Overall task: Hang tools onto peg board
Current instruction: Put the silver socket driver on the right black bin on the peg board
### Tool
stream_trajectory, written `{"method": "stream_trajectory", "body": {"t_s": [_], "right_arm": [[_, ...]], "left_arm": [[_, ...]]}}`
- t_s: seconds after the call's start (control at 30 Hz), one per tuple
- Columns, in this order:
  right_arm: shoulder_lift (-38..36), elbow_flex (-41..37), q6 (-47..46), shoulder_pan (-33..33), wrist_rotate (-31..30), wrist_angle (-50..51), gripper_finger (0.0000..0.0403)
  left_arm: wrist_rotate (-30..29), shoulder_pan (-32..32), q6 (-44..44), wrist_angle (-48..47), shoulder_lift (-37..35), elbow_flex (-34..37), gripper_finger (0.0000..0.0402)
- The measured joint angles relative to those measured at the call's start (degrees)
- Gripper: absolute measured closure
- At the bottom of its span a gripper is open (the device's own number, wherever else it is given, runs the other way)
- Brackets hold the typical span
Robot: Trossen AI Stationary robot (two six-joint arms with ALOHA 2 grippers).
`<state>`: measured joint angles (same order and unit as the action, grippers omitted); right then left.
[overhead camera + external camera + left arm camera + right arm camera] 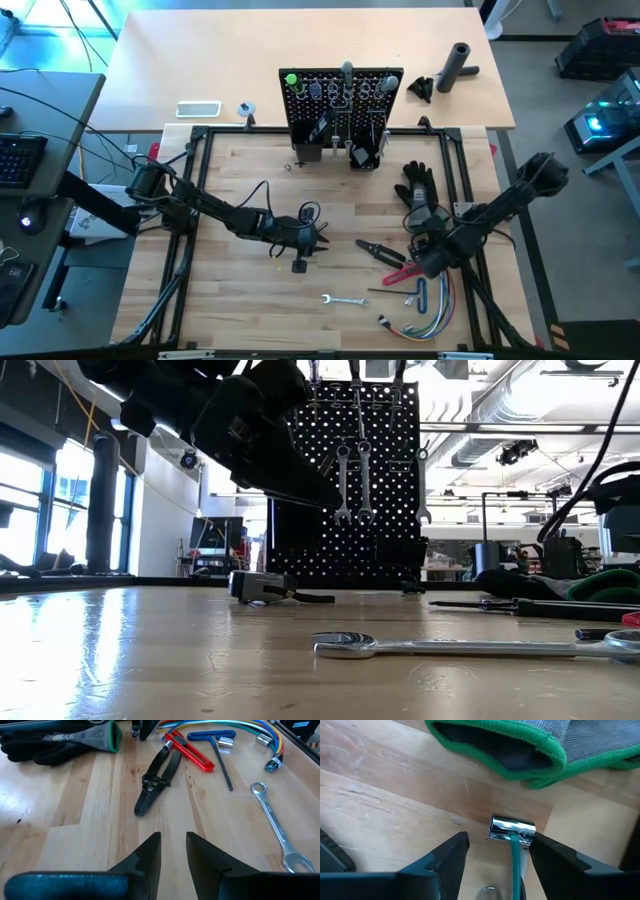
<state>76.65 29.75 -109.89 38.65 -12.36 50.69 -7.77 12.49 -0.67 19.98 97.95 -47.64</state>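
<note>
Peg board point(345, 95) stands at the tabletop's far edge w/ wrenches already hung; two black cups at its base, contents unclear. Loose tools lie toward the near right corner: black pliers point(157, 780), red-handled tool point(189, 751), silver wrench point(276, 826). Left gripper point(172, 852) hovers mid-table, fingers a narrow gap apart, pinching nothing. Right gripper point(497, 850) is half open around a chrome socket point(512, 829) on a green wire, beside the glove point(520, 745). Wrench looks stiff, slick, light; prob best pinched mid-shank.
</note>
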Motion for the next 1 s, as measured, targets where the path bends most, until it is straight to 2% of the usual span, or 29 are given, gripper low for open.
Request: {"method": "stream_trajectory", "body": {"t_s": [0.47, 0.8, 1.0], "right_arm": [[0.1, -0.6, -3.3, 2.0, -3.7, 0.9, 0.0196], [0.2, -0.7, -3.5, 1.9, -6.6, 1.0, 0.0254], [0.3, -0.9, -0.6, 1.9, -9.4, -2.2, 0.0299]], "left_arm": [[0.0, 0.0, 0.0, 0.0, 0.0, 0.0, 0.0316], [0.0, 0.0, 0.0, 0.0, 0.0, 0.0, 0.0316], [0.0, 0.0, -0.9, -1.1, 0.0, 0.0, 0.0316]]}}
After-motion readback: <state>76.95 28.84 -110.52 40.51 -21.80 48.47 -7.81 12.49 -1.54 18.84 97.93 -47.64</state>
